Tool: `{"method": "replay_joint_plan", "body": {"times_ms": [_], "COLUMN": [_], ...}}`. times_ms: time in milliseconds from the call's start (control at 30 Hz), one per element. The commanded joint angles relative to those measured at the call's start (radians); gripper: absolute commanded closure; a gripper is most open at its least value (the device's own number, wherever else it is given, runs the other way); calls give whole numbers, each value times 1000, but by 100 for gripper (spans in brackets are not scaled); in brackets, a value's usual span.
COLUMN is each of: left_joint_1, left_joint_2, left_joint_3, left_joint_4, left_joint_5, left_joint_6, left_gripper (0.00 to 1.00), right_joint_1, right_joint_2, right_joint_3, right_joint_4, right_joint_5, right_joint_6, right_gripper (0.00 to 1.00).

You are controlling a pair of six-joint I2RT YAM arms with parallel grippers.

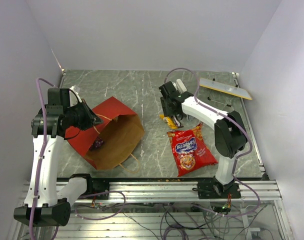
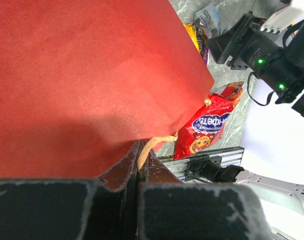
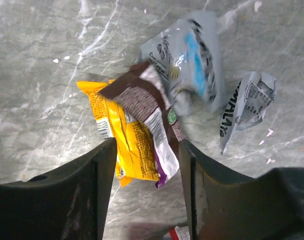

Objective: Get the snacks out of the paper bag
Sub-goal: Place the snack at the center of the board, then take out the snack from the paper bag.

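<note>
Red paper bag (image 1: 114,132), handle pinched by left fingers (image 2: 123,169).

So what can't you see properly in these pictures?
1. Top view: the deep end of the red paper shopping bag hides under its own top wall; the small purple thing inside is too small to name.
2. Left wrist view: the bag's red wall fills most of the picture, hiding its inside.
3. Top view: the right gripper covers most of the small wrapped candy bars.
4. Right wrist view: the crumpled silver wrapper's print is blurred.
</note>
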State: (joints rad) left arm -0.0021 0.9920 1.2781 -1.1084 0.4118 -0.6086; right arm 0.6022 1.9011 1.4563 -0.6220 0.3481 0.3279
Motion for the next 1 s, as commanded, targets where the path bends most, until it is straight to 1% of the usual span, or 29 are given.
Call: {"method": "replay_joint_plan", "body": {"times_ms": [0,33,133,167,267,400,500,567,633,700,767,867,900,967], "left_joint_1": [-3,-3,-3,-3,-3,-3,-3,-3,-3,-3,-3,-3,-3,-3], "left_joint_2": [-10,-13,-21,-24,-20,-14,-15,-19,-21,-21,-23,-26,-26,-23], "left_joint_3": [9,3,-13,-17,-11,2,2,1,4,10,17,24,28,41], "left_joint_4": [14,21,47,56,60,55,53,50,42,26,12,3,-1,-19], "left_joint_5": [7,9,11,13,11,-3,-8,-8,-10,-18,-22,-20,-17,-16], "left_joint_6": [0,-4,-22,-30,-31,-29,-31,-32,-31,-26,-21,-20,-20,-10], "left_gripper": [93,93,93,93,93,93,93,93,93,93,93,93,93,93], "right_joint_1": [1,1,1,0,3,14,58,107,174,255,326,407,435,485], "right_joint_2": [-106,-128,-210,-231,-287,-346,-386,-418,-452,-478,-475,-423,-409,-390], "right_joint_3": [6,-14,-100,-142,-230,-363,-475,-542,-596,-635,-661,-694,-697,-697], "right_joint_4": [44,66,164,218,372,659,881,1006,1114,1187,1222,1254,1260,1293], "right_joint_5": [-19,-46,-183,-265,-442,-646,-710,-698,-670,-646,-663,-728,-718,-695], "right_joint_6": [-23,-25,-14,1,58,188,260,250,172,45,-111,-321,-388,-450], "right_gripper": [45,43,39,39,38,38,37,37,37,37,37,38,38,38]}}
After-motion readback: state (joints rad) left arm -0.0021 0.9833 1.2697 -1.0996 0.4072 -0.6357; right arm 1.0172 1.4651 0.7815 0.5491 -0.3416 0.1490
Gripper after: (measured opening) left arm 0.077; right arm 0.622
